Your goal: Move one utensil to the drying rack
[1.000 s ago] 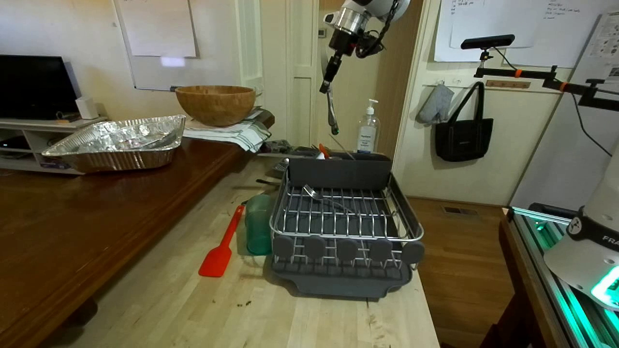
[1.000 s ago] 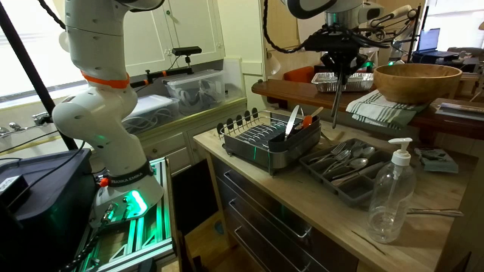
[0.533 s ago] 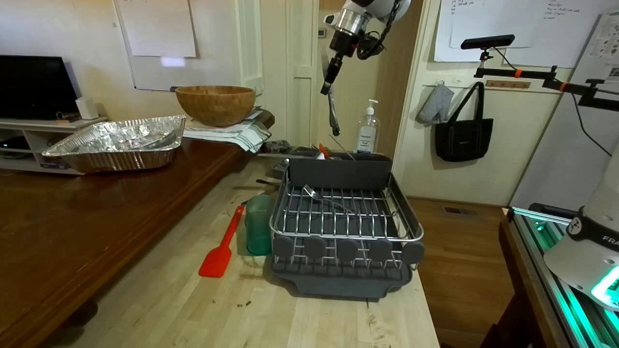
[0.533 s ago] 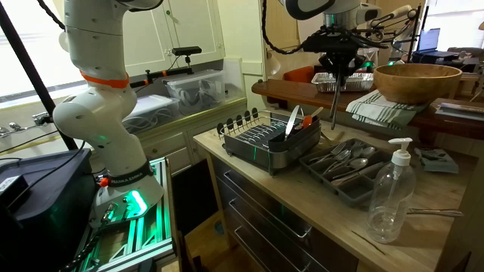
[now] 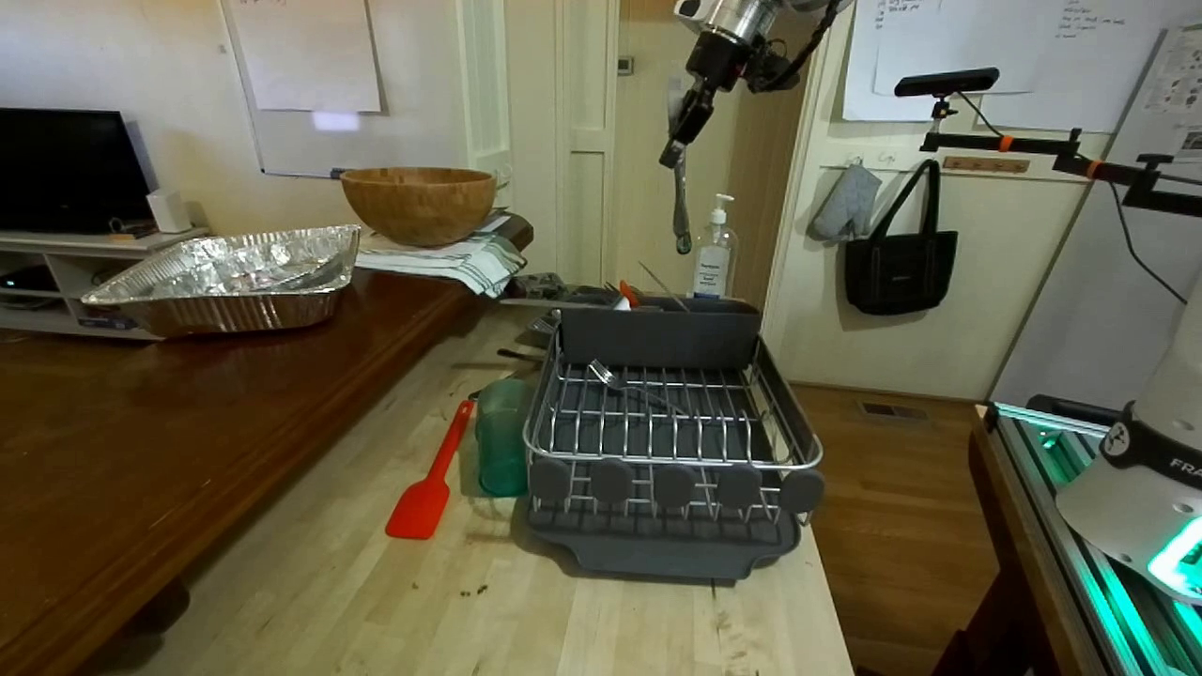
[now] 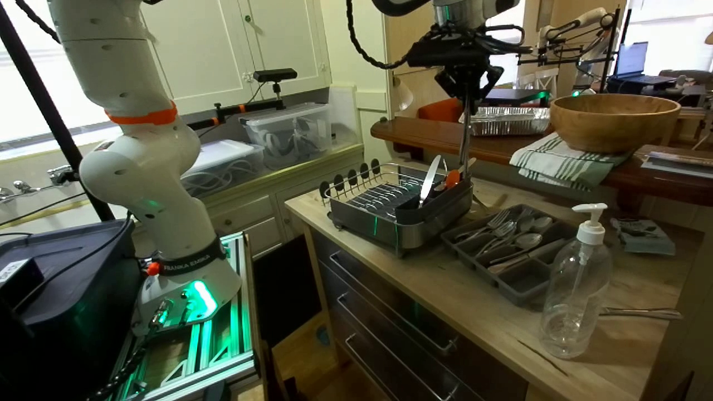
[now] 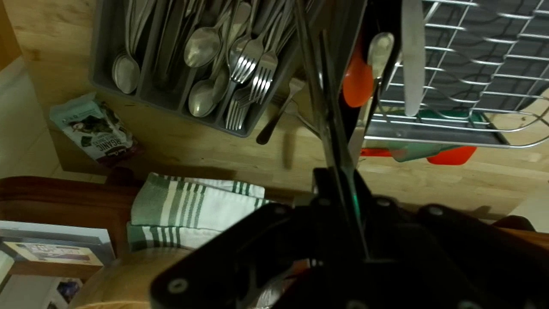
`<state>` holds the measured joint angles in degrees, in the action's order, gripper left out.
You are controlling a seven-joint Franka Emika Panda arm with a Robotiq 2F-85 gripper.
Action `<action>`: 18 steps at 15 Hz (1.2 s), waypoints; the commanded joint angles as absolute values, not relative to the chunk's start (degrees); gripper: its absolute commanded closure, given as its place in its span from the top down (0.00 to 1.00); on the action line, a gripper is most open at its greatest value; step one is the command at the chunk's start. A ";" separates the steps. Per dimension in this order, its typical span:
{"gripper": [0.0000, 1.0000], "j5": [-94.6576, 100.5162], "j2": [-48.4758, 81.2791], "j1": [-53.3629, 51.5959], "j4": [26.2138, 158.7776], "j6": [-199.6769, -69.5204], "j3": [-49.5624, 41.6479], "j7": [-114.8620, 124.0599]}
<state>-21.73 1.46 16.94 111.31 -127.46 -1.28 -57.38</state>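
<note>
Grey wire rack [image 5: 657, 446] on a pale counter [image 5: 526, 610] in an exterior view, with a fork [image 5: 617, 380] lying across the prongs and a caddy [image 5: 660, 338] along the far end. Above that end, gripper [image 5: 672, 155] closed tight on the utensil [image 5: 682, 211], partway along. Holds it nearly upright, apart from the rack. Just left of the rack, green cup [image 5: 502, 441]; beside that, red spatula [image 5: 423, 502]. Farther left on the table [image 5: 141, 451], foil pan [image 5: 244, 314]; beyond, wooden bowl [image 5: 418, 207] partly on a towel [image 5: 479, 268].

In an exterior view, white arm [image 6: 139, 150] at left. Utensil pointing down, lower end in line with the caddy's far right corner; cannot tell from here whether over or behind. Blade [image 6: 429, 178] standing in the caddy, beside something orange [image 6: 452, 179]. To the right, tray [image 6: 526, 278]; nearer, clear pump bottle [image 6: 579, 289].

In the wrist view, jaws tight around thin metal, seemingly two lengths side by side; cannot tell whether one piece or two. At left, tray with spoons [image 7: 203, 47] and forks [image 7: 263, 73], and a packet [image 7: 96, 128] near it. At right, rack.
</note>
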 commanded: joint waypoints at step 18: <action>0.03 -30.80 -15.70 2.35 137.44 -137.11 -13.76 -67.20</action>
